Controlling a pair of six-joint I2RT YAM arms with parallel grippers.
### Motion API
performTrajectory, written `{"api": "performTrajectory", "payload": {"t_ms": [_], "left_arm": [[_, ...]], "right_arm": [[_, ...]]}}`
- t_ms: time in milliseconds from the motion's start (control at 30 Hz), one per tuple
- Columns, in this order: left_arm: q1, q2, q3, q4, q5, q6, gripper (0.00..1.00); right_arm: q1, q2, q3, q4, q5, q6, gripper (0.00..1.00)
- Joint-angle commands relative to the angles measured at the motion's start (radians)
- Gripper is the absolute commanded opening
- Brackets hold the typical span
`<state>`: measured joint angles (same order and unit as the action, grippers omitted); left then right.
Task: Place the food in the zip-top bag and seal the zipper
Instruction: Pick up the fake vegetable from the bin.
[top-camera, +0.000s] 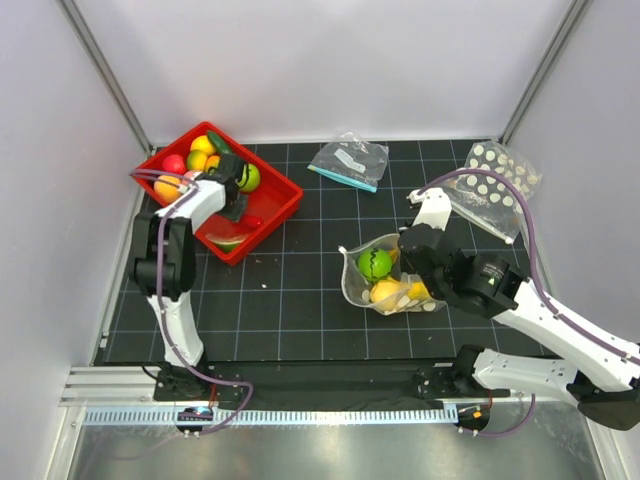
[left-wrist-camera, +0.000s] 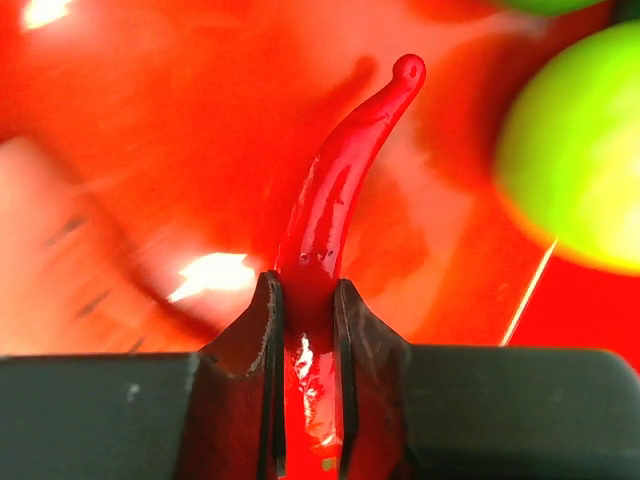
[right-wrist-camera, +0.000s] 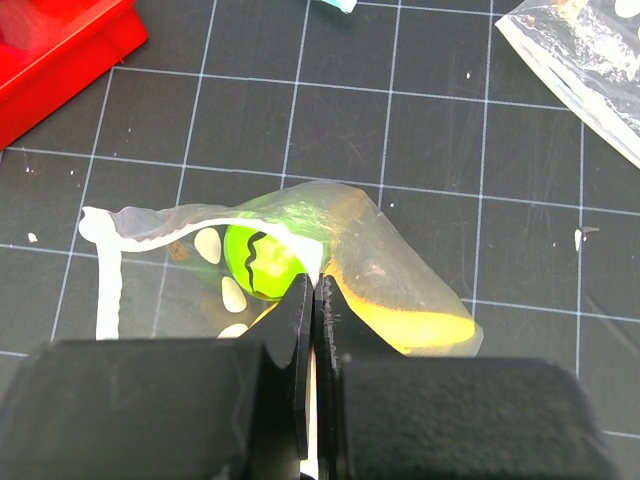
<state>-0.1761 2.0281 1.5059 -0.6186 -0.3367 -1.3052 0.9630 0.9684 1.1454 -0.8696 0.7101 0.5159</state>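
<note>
In the left wrist view my left gripper (left-wrist-camera: 307, 300) is shut on the lower end of a glossy red chili pepper (left-wrist-camera: 345, 170), low inside the red tray (top-camera: 275, 215), with a green fruit (left-wrist-camera: 580, 150) just to its right. From above, the left gripper (top-camera: 237, 200) sits among the food (top-camera: 200, 155) in the tray. My right gripper (right-wrist-camera: 313, 290) is shut on the edge of the dotted zip-top bag (right-wrist-camera: 390, 255). Its mouth, with the zipper (right-wrist-camera: 105, 290) along the rim, gapes to the left. Inside lie a green fruit (right-wrist-camera: 258, 262) and yellow pieces (right-wrist-camera: 425, 322).
A second dotted bag (top-camera: 497, 180) lies at the back right. A clear bag with a teal strip (top-camera: 350, 162) lies at the back middle. The red tray stands at the left on the black gridded mat (top-camera: 300, 290), and grey walls close in on three sides.
</note>
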Motion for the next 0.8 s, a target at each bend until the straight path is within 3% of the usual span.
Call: {"api": "performTrajectory", "payload": {"t_ms": [0, 200, 300, 633, 767], "left_arm": [[-0.019, -0.198, -0.099, 0.071, -0.05, -0.048, 0.0], [-0.052, -0.443, -0.314, 0.186, 0.039, -0.049, 0.0], [-0.108, -0.577, -0.415, 0.246, 0.015, -0.008, 0.0], [-0.48, -1.034, -0.693, 0.433, -0.231, 0.107, 0.0], [-0.601, -1.094, -0.73, 0.51, -0.229, 0.201, 0.0]], "right_arm": [[0.003, -0.013, 0.001, 0.058, 0.006, -0.008, 0.01], [0.003, -0.014, -0.003, 0.05, 0.008, -0.005, 0.01], [0.003, -0.02, -0.007, 0.055, 0.011, -0.005, 0.01], [0.003, -0.007, -0.01, 0.072, -0.006, -0.001, 0.01], [0.003, 0.001, -0.009, 0.083, -0.026, -0.002, 0.01]]}}
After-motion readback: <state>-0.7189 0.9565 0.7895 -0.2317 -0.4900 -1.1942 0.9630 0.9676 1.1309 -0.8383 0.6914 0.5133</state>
